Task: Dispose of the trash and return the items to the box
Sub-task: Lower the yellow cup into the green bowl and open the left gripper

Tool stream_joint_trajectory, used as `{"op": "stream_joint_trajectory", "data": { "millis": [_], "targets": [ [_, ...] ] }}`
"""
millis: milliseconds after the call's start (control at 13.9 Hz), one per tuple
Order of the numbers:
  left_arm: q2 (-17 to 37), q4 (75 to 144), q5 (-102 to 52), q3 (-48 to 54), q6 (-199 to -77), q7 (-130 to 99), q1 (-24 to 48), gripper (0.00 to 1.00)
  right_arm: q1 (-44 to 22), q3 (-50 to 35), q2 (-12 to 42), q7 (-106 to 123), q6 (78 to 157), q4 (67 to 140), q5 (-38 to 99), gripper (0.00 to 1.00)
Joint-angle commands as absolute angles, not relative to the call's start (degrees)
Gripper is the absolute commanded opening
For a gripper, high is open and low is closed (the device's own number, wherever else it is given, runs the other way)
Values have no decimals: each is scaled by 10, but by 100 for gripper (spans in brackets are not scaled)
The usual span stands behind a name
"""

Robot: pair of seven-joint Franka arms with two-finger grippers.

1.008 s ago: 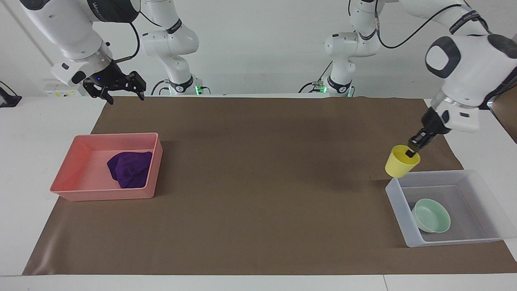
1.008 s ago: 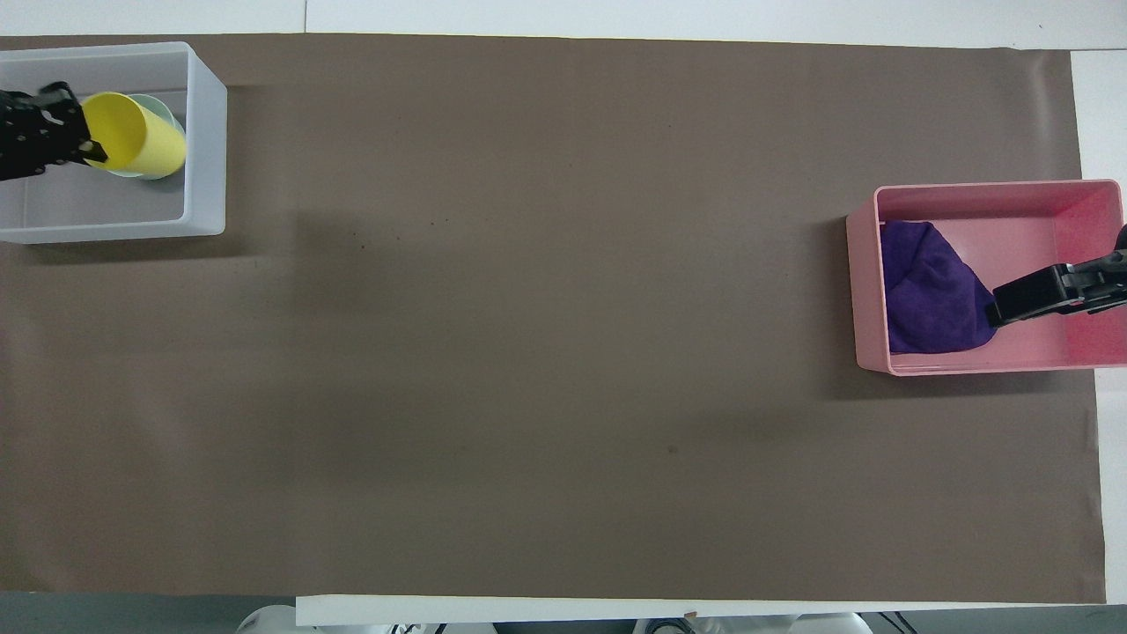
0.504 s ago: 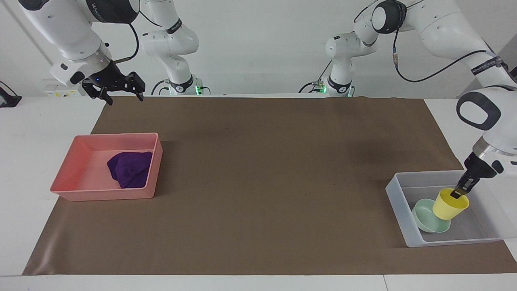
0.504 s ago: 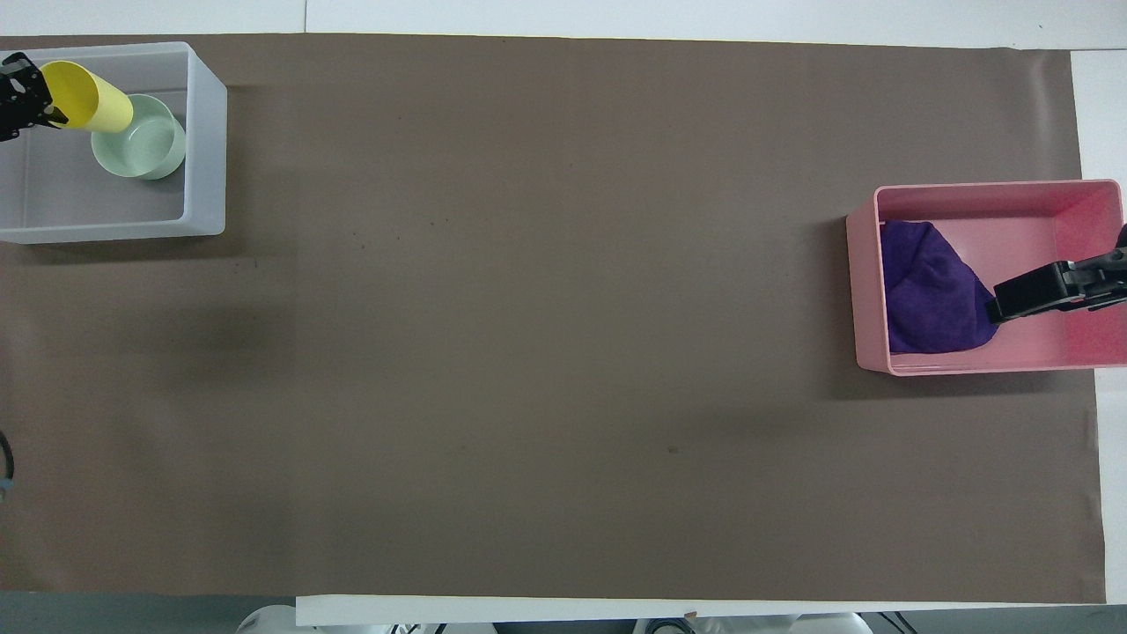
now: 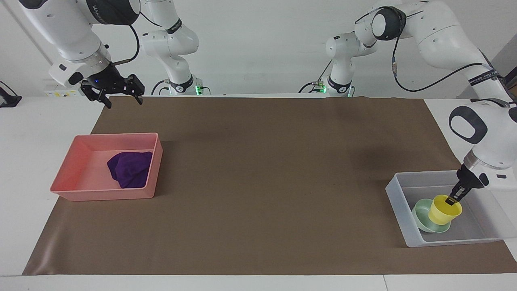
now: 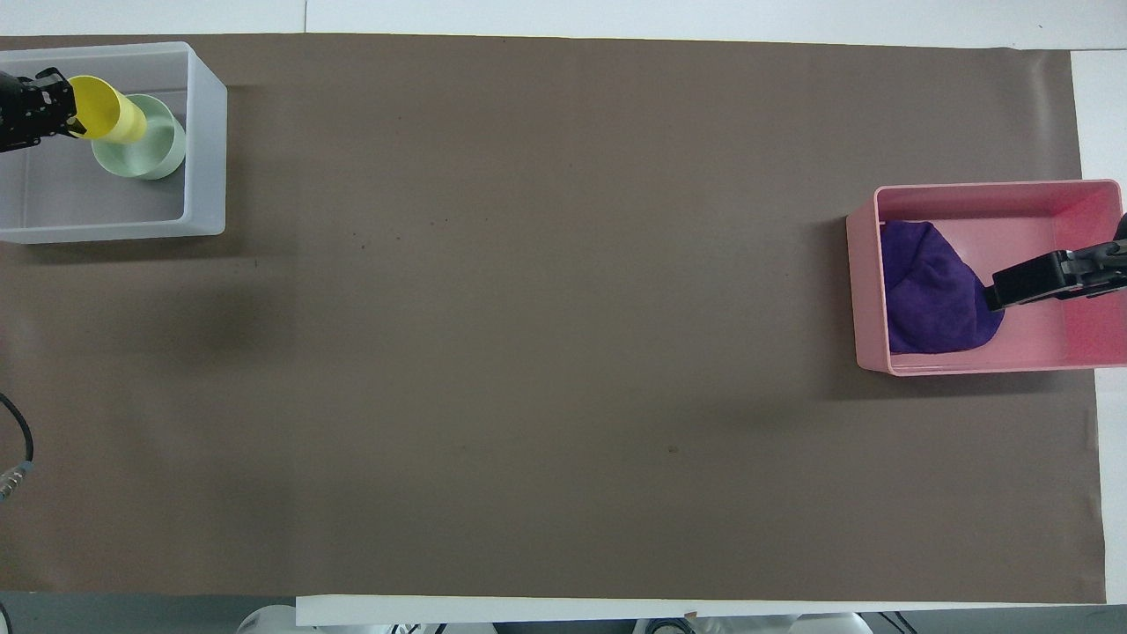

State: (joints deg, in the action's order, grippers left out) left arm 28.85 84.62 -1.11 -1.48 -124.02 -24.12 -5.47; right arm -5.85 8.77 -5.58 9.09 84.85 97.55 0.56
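The yellow cup hangs tilted inside the translucent box, low over the edge of the mint-green bowl. I cannot tell whether cup and bowl touch. My left gripper is shut on the cup's rim. The purple rag lies in the pink tray. My right gripper is open and empty, up in the air over the pink tray; one of its fingers shows in the overhead view.
A brown mat covers the table between the two trays. The box stands at the left arm's end, the pink tray at the right arm's end. A cable shows at the mat's edge near the left arm.
My left gripper carried the cup from above the box's wall into the box and lowered it toward the bowl. My right gripper drifted slightly away from the robots.
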Motion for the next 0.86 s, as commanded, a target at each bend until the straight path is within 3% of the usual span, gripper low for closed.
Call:
{"op": "stream_joint_trajectory", "data": {
  "millis": [0,144,216,288,360,432,792],
  "targets": [
    [278,878,-1,-15,-1235,-237,-46,0,-56,83,-66,88,861,991,-1,100],
    [268,895,-1,-15,-1216,-214,-47,4,-57,83,-67,92,860,992,-1,100],
    [268,893,-1,-15,-1215,-207,-47,23,-57,83,-67,92,860,992,-2,100],
    [266,889,-1,-15,-1216,-209,-47,63,-57,83,-67,92,860,992,-2,100],
    [255,890,-1,-15,-1216,-210,-42,93,-57,83,-67,92,860,991,-2,100],
    [234,890,-1,-15,-1214,-212,-40,100,-57,83,-66,92,862,991,-1,100],
    [111,898,-1,-7,-1078,-200,-6,100,-57,83,-66,91,863,992,-2,100]
  ]
}}
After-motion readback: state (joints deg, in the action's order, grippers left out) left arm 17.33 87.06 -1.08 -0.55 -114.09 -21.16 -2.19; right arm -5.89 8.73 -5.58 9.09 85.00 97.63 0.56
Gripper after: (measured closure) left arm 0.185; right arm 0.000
